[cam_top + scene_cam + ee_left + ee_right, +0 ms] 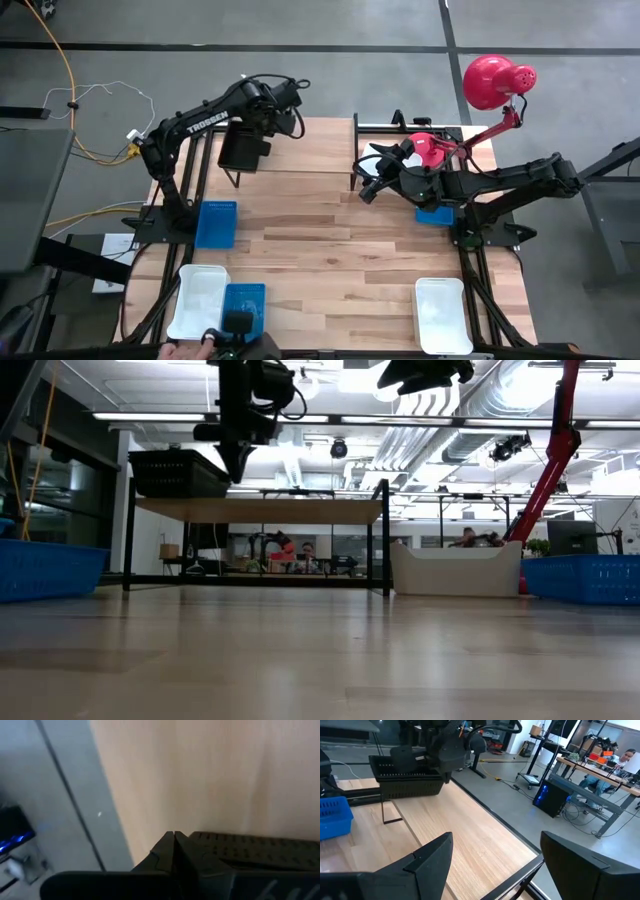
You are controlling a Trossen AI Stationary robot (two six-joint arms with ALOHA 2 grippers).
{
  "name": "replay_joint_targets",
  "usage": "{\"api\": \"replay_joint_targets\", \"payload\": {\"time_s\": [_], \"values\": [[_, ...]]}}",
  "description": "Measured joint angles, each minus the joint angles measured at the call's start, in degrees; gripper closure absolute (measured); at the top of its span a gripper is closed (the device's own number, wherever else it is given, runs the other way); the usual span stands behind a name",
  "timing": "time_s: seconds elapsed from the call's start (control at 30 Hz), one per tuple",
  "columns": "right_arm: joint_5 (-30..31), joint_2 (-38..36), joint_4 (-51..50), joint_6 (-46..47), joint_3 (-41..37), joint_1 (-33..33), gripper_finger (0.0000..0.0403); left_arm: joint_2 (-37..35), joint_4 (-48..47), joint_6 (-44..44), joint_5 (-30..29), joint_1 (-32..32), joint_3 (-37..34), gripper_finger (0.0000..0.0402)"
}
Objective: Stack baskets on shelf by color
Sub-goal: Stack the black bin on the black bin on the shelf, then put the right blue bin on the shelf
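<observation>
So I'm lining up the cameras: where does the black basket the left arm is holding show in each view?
High view: black basket at the shelf's left end, under the left claw.
Low view: upper left, on the shelf's left end.
Left wrist view: at the bottom edge, pinched in the shut claw.
Right wrist view: upper left, across the shelf.
Shared landmark: the light-wood shelf top.

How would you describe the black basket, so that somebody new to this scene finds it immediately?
Find the low wooden shelf at the table's far side. The black basket sits on its left end, with the left tool shut on its rim. It is the only black, perforated tray; the others are blue or white.
</observation>
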Motion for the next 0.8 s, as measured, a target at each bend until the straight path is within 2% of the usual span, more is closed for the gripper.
{"api": "replay_joint_targets", "payload": {"time_s": [0.13, 0.4, 0.5, 0.63, 0.8], "values": [[0.0, 0.0, 0.0, 0.0, 0.0, 0.0, 0.0114, 0.0, 0.02, -0.04, -3.5, 0.01, 0.0, 0.0401], [2.39, -0.21, -0.12, -1.53, 0.0, 0.01, 0.0114, -1.96, 0.78, 0.11, -5.91, -2.36, 0.68, 0.0401], [2.64, -0.91, -0.95, -1.92, 0.0, 0.05, 0.0114, -5.24, 1.88, -4.34, -1.42, -3.34, 2.37, 0.0401], [-0.8, -2.08, -4.68, 0.6, 0.04, 0.07, 0.0114, -11.96, 3.42, -13.51, 10.72, -4.22, 2.29, 0.0401], [-8.57, -3.26, -10.13, 4.09, 0.04, 0.13, 0.0114, -22.56, 8.65, -17.73, 17.22, -10.52, -4.37, 0.0401]]}}
